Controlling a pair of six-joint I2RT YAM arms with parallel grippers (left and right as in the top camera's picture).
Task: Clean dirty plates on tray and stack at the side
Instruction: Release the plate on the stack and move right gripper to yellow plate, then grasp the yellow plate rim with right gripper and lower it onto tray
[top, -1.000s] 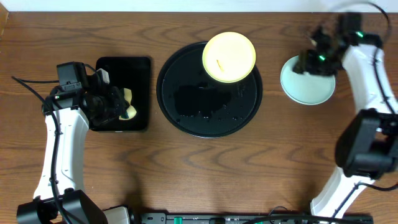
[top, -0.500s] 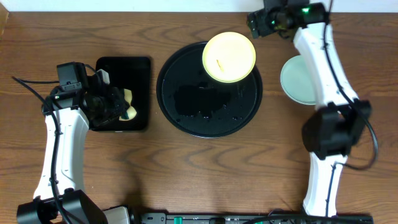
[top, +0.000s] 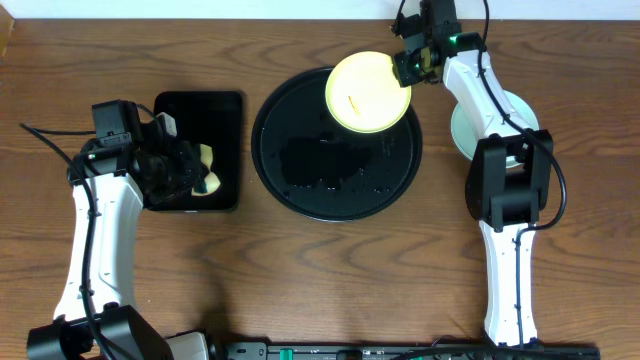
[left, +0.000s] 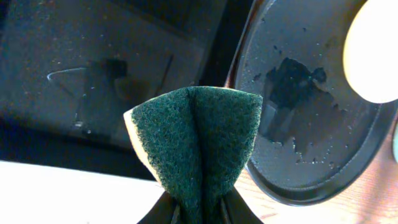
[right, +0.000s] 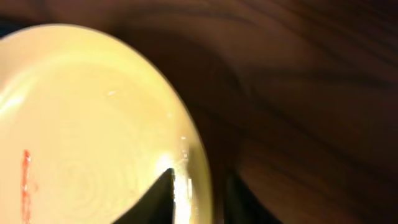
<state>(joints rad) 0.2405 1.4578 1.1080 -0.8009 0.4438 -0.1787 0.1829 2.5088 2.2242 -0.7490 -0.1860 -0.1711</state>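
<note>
One yellow plate (top: 365, 92) (smeared), mint plates (top: 460, 128) perhaps two

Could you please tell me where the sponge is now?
Overhead, the sponge sits at the left, pinched by the left gripper over the rectangular tray, beside the round tray.

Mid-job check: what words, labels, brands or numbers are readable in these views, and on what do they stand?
No readable text in any view.
The yellow plate carries only a thin red-orange streak, no lettering.
The round black tray, the rectangular tray and the sponge are unmarked.
</note>
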